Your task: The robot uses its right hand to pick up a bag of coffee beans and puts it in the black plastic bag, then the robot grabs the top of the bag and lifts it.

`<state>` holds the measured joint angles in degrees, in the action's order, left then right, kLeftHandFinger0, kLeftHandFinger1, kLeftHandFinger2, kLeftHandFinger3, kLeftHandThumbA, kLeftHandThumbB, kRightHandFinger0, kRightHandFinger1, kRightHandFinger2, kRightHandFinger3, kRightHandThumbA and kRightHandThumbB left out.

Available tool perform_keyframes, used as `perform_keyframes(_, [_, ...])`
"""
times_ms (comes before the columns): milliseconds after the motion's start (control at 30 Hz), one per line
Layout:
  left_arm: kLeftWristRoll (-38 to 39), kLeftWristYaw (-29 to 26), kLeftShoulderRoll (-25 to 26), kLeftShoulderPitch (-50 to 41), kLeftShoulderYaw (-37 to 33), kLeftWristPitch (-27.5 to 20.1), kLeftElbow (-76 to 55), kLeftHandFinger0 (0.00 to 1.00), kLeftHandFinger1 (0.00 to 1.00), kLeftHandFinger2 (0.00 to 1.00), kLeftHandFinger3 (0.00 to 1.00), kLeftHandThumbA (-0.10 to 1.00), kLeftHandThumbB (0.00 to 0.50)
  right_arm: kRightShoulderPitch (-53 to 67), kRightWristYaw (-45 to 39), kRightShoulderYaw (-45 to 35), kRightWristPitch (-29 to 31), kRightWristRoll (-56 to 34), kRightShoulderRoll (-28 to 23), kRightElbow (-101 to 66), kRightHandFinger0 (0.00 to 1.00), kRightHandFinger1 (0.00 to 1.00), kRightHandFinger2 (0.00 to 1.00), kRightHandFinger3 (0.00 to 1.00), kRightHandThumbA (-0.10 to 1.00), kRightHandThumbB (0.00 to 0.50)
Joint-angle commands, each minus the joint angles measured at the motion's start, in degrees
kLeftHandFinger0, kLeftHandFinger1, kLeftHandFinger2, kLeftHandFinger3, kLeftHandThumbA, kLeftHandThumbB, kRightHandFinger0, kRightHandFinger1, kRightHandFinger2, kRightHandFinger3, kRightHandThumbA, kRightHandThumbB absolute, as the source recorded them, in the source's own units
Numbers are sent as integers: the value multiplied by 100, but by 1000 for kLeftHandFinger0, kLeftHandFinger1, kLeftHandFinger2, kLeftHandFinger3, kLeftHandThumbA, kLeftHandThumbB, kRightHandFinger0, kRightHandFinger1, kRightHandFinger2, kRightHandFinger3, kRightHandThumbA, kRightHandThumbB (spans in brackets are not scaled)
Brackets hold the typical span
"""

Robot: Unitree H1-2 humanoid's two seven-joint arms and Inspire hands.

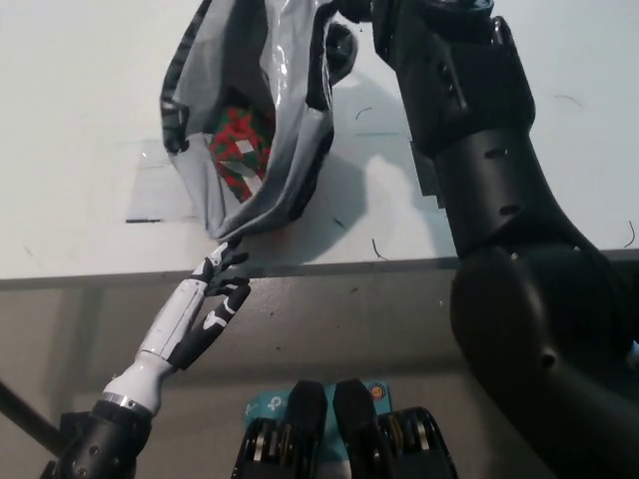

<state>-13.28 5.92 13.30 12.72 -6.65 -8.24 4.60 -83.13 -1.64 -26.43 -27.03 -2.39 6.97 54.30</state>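
The black plastic bag (285,130), grey inside, hangs stretched and tilted from the top of the head view down to the white table (70,120). Its lower end still touches the table near the front edge. Through its open mouth shows the red-and-green coffee bean bag (238,150). My black right arm reaches up along the right side, and my right hand (344,25) sits at the picture's top edge, shut on the top of the bag and mostly cut off. My white left hand (208,299) rests open just below the table's front edge, holding nothing.
The table's front edge (399,264) runs across the middle of the picture, with grey floor below it. A dark patch (427,180) on the table sits beside my right arm. Small black marks dot the tabletop.
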Motion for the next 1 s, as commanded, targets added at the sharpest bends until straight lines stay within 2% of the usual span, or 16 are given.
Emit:
perform_keyframes(0, [-88, 70, 119, 112, -41, -156, -191, 765, 758, 897, 1000, 982, 60, -1792, 830, -1032, 136, -1625, 167, -47, 0, 63, 660, 1000, -100, 89])
perform_keyframes(100, [-104, 66, 113, 110, -56, -157, -186, 772, 759, 896, 1000, 984, 61, -1937, 940, -1157, 261, -1650, 201, 40, 0, 64, 688, 1000, -100, 67])
perform_keyframes(200, [-100, 75, 109, 96, -58, -110, -220, 776, 760, 895, 1000, 984, 63, -2091, 1048, -1226, 322, -1668, 216, 82, 0, 76, 711, 1000, -100, 67])
perform_keyframes(300, [-85, 90, 101, 112, -70, -101, -236, 772, 760, 894, 1000, 979, 52, -2307, 1133, -1187, 420, -1616, 217, 54, 0, 129, 742, 1000, -100, 54])
perform_keyframes(400, [-82, 89, 100, 111, -75, -112, -237, 772, 761, 895, 1000, 976, 52, -2398, 1151, -1106, 432, -1537, 194, 51, 0, 152, 764, 1000, -100, 64])
perform_keyframes(467, [-39, 113, 91, 102, -77, -83, -259, 784, 787, 929, 1000, 951, 85, -2452, 1153, -1039, 411, -1482, 159, 54, 0, 163, 768, 1000, -100, 72])
perform_keyframes(533, [-14, 130, 97, 91, -71, -51, -303, 824, 852, 995, 1000, 955, 156, -2512, 1156, -1012, 409, -1484, 127, 84, 0, 162, 767, 1000, -100, 68])
perform_keyframes(600, [26, 143, 94, 69, -71, -77, -329, 845, 885, 1000, 1000, 963, 185, -2530, 1163, -989, 444, -1493, 109, 90, 0, 183, 781, 1000, -100, 75])
perform_keyframes(800, [-29, 159, 118, 62, -106, -50, -350, 906, 938, 1000, 1000, 997, 195, -2682, 1118, -944, 591, -1560, 85, 202, 0, 222, 820, 1000, -100, 73])
perform_keyframes(900, [-35, 212, 150, 74, -146, -52, -345, 902, 925, 1000, 1000, 994, 176, -2812, 1106, -937, 576, -1587, 88, 265, 0, 239, 826, 1000, -100, 86])
perform_keyframes(967, [27, 354, 223, 95, -223, -120, -310, 909, 917, 1000, 1000, 1000, 197, -2868, 1081, -883, 593, -1560, 95, 307, 0, 241, 823, 1000, -100, 95])
